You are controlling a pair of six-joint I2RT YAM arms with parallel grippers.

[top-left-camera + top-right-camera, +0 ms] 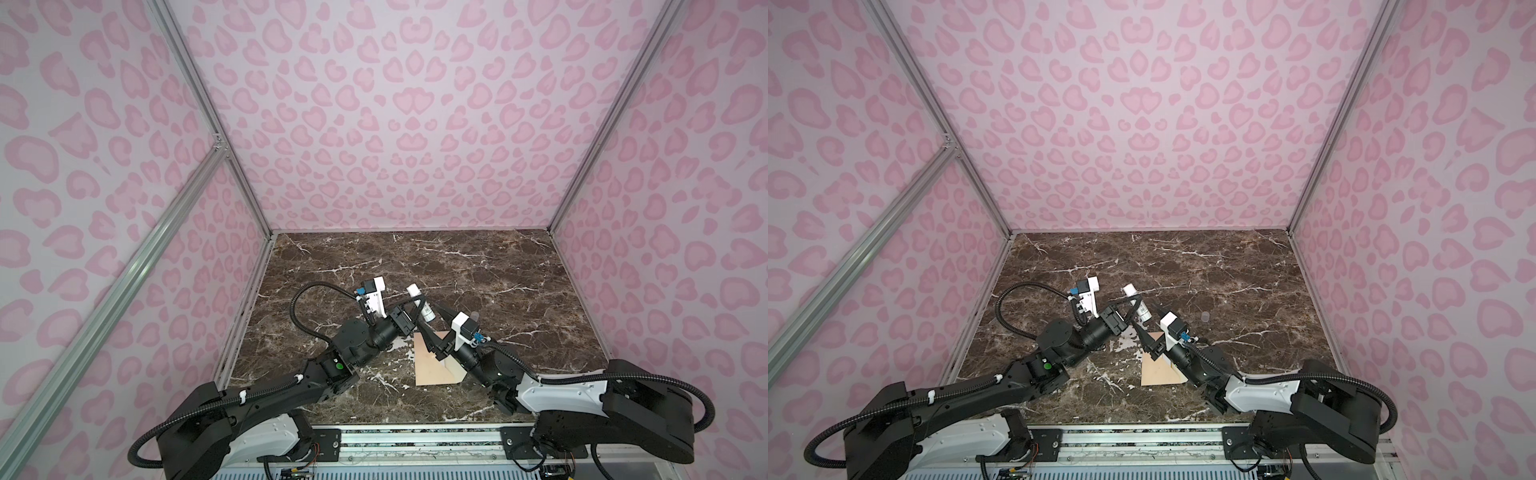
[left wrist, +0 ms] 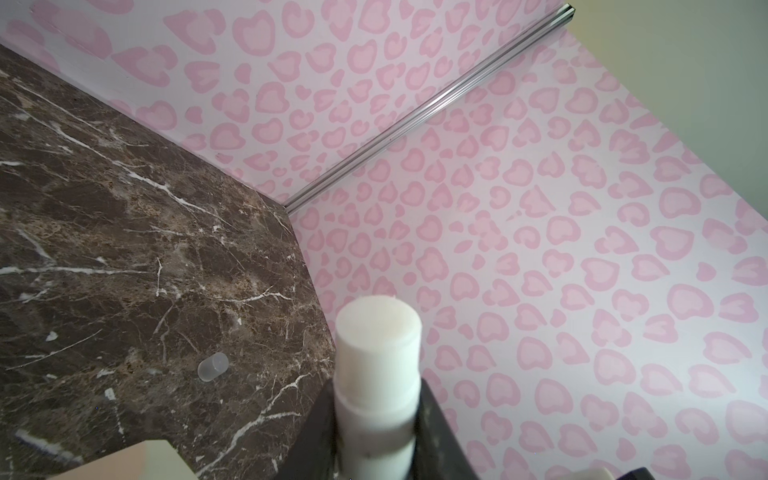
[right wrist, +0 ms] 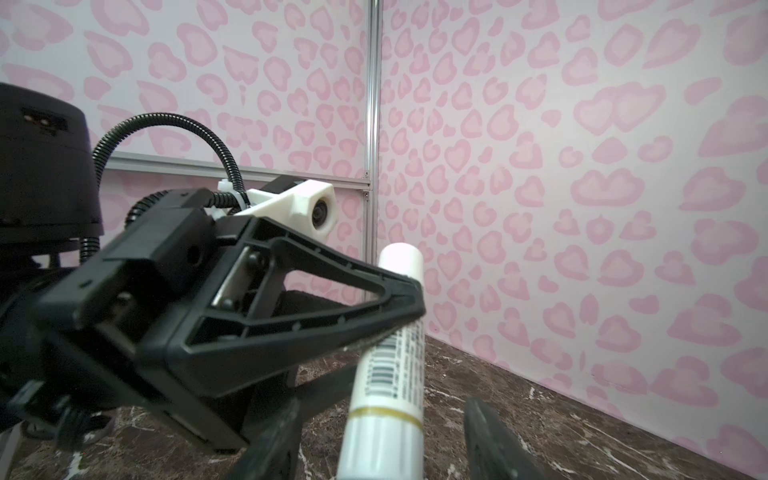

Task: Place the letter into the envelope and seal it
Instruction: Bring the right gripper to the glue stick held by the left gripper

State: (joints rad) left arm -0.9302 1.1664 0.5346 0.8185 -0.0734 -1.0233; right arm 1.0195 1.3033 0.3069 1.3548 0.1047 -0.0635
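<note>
Your left gripper [image 2: 376,432] grips the glue stick [image 2: 377,340], your right gripper [image 3: 382,440] gapes round it; pin the limp, light envelope [image 1: 432,365] by its flat body.

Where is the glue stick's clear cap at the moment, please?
In a top view the clear cap sits on the marble table, right of centre, just beyond the right wrist camera.

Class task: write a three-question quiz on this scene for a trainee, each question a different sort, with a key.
1. True or false: the left pincer holds the glue stick.
2. Where is the cap? A on the stick; B on the table; C out of view.
3. Fill in: the peach ____ lies by the right arm.
Key: 1 true; 2 B; 3 envelope.
</note>
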